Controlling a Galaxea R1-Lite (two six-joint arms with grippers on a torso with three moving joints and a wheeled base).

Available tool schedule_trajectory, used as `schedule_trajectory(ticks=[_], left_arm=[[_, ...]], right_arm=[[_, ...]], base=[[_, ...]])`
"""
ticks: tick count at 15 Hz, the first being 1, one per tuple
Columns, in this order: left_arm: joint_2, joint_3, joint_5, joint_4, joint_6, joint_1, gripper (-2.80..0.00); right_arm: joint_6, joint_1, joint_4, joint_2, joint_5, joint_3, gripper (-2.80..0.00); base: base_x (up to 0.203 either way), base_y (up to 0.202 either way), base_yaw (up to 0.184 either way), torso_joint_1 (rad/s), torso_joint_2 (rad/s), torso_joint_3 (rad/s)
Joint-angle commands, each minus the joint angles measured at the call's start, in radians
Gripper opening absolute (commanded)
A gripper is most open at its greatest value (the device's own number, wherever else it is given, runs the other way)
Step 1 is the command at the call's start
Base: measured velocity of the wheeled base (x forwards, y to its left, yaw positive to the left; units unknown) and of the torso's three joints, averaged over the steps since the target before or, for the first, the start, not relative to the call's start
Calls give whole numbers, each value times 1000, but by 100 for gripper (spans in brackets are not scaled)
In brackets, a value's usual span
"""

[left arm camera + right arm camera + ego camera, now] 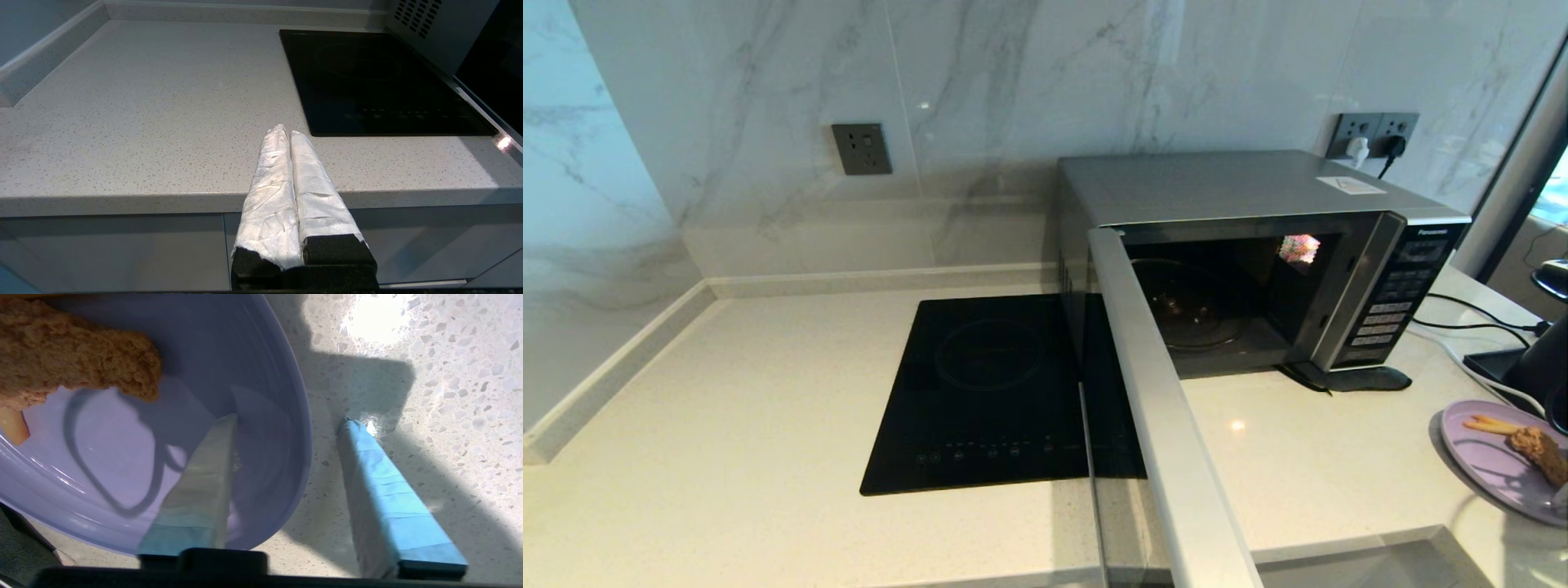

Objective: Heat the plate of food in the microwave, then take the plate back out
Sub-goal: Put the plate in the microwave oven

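Observation:
The pale lilac plate of food (1490, 461) lies on the counter at the far right, in front of the microwave. It holds a brown chicken piece (73, 355) and fries (1490, 425). My right gripper (291, 418) is open and straddles the plate's rim (300, 449). One finger (204, 477) is over the inside, the other (384, 486) outside above the counter. The silver microwave (1241, 188) has its door (1168, 425) swung wide towards me, and its cavity with the glass turntable (1192, 314) holds nothing. My left gripper (286, 131) is shut on nothing at the counter's front edge.
A flat black induction hob (988, 392) is set into the counter left of the microwave, partly behind the open door. Black cables and a black device (1494, 363) lie beyond the plate. A sink edge (1380, 551) shows at the front right.

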Motion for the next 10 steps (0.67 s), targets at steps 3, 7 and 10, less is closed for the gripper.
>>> schedule_trajectory(ticks=[3,7,10], left_arm=[[2,0,0,-1,-1,0,-280],[2,0,0,-1,-1,0,-280],[2,0,0,-1,-1,0,-280]], right_arm=[[5,1,6,17,4,-6,-280],[6,1,6,14,5,-4,-280],[0,0,6,-33,18,22,-280]], base=[[0,0,0,0,0,0],[0,0,0,0,0,0],[0,0,0,0,0,0]])
